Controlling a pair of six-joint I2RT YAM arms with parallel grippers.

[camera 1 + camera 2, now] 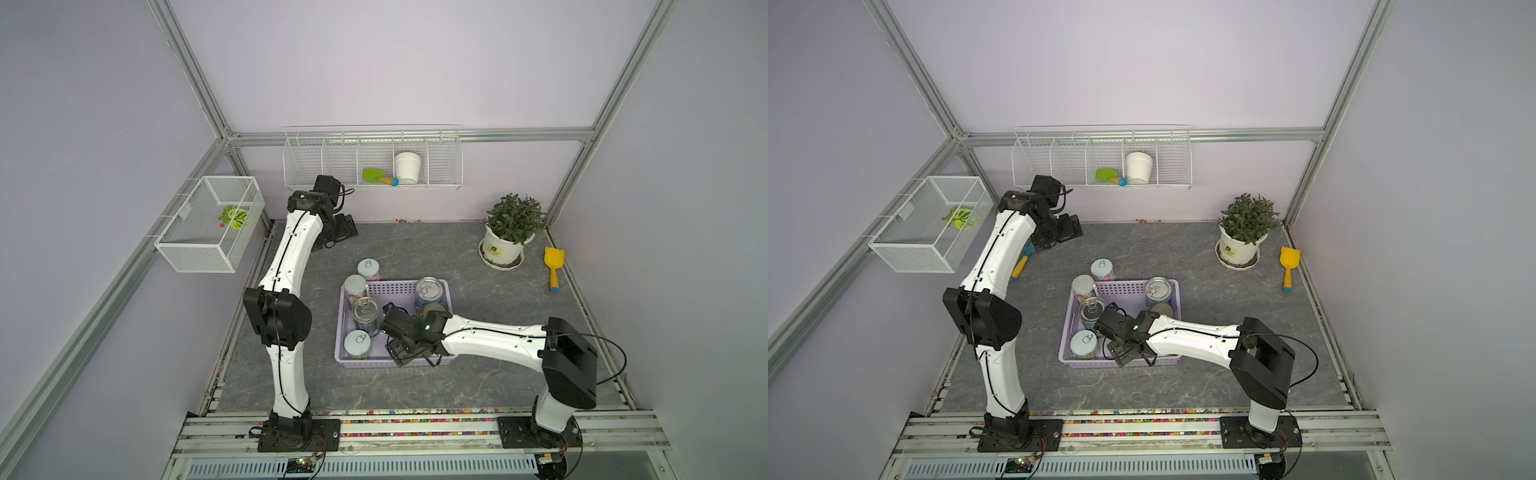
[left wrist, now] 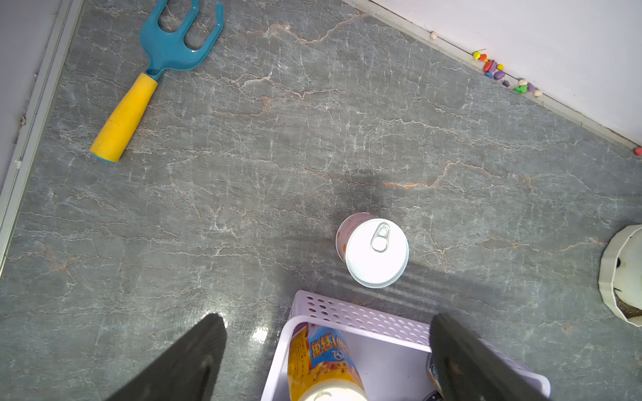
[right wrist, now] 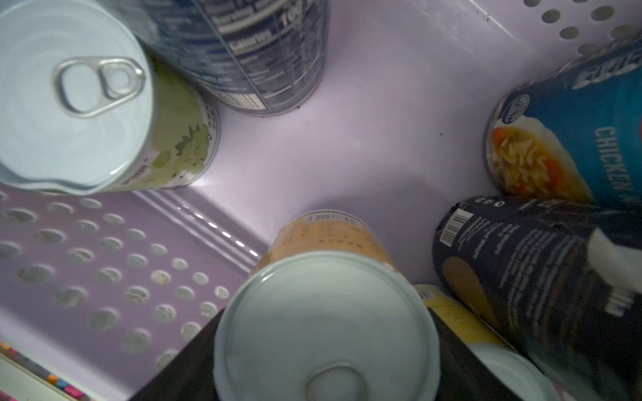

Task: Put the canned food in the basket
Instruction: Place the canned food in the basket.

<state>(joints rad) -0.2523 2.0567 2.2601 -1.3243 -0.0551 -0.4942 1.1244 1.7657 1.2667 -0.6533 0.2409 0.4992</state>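
Observation:
The lavender basket (image 1: 395,285) (image 1: 1126,286) sits mid-table and holds several cans of the canned food. Among them are a silver-topped can (image 1: 367,312) and a blue-labelled can (image 1: 429,291). My right gripper (image 1: 402,350) (image 3: 324,350) is down inside the basket, shut on an orange-labelled can (image 3: 324,312) with a pale lid. One pale-lidded can (image 1: 368,269) (image 2: 377,253) stands on the table just behind the basket's back-left corner (image 2: 347,312). My left gripper (image 1: 343,229) (image 2: 326,350) hangs open and empty above the table, behind that can.
A potted plant (image 1: 505,235) and a yellow shovel (image 1: 553,268) stand at the back right. A blue rake with a yellow handle (image 2: 153,76) lies at the back left. A wire shelf (image 1: 372,164) and a mesh box (image 1: 208,226) hang on the walls.

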